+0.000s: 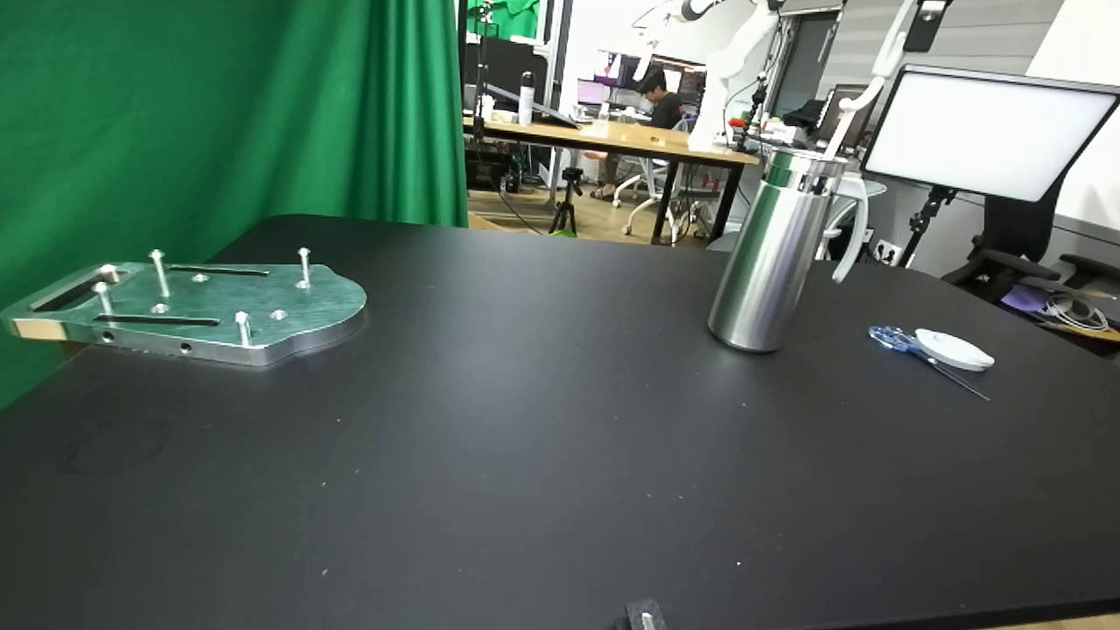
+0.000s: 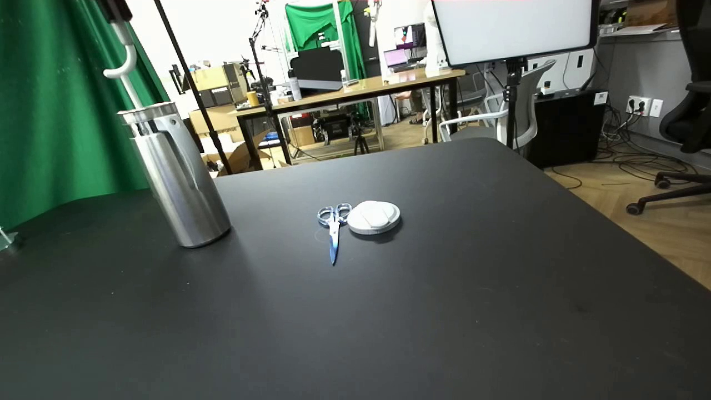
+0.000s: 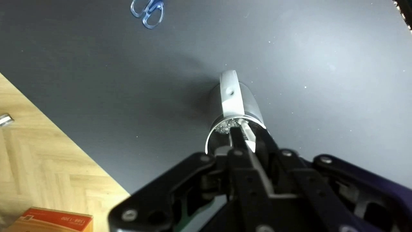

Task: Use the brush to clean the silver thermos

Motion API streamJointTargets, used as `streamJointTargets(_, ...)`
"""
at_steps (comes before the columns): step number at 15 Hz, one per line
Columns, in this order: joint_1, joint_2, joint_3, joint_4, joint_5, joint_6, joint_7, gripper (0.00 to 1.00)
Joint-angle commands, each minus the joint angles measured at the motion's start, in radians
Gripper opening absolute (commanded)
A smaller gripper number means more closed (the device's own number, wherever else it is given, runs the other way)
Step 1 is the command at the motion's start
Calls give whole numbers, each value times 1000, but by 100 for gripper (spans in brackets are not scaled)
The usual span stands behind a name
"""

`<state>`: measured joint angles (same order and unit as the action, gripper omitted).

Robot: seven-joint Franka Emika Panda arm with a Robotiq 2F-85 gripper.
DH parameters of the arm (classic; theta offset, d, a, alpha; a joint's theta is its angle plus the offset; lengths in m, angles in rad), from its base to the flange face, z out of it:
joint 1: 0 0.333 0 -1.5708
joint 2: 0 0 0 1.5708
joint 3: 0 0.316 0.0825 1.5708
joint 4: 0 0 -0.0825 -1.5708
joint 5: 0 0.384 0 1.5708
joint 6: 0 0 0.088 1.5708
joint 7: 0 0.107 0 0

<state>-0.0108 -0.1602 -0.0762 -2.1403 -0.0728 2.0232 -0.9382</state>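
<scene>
On the smooth black tabletop (image 1: pixel 525 420) stands the silver thermos (image 1: pixel 772 258), a brushed-metal cylinder with a mirror-bright collar, curved pale handle and open mouth. The white brush (image 2: pixel 130 55), bent into a hook, runs into it, its upper part clenched in the black tool (image 3: pixel 250 137). Inside, something speckled (image 3: pixel 225 126) glitters, too unclear to name. Just beside 1 pair of blue-looped scissors (image 2: pixel 334 229) lies 1 ridged white disc (image 2: pixel 373 217).

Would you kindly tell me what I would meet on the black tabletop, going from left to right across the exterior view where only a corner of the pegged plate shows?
Plate → thermos → scissors → white disc.
</scene>
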Motion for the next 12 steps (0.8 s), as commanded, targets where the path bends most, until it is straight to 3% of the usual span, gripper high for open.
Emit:
streamJointTargets(1,0,63,0,36,11,4,-1,4)
streamJointTargets(11,-12,186,13,60,11,-17,-1,4)
streamJointTargets(12,-12,191,16,63,7,-20,3,36)
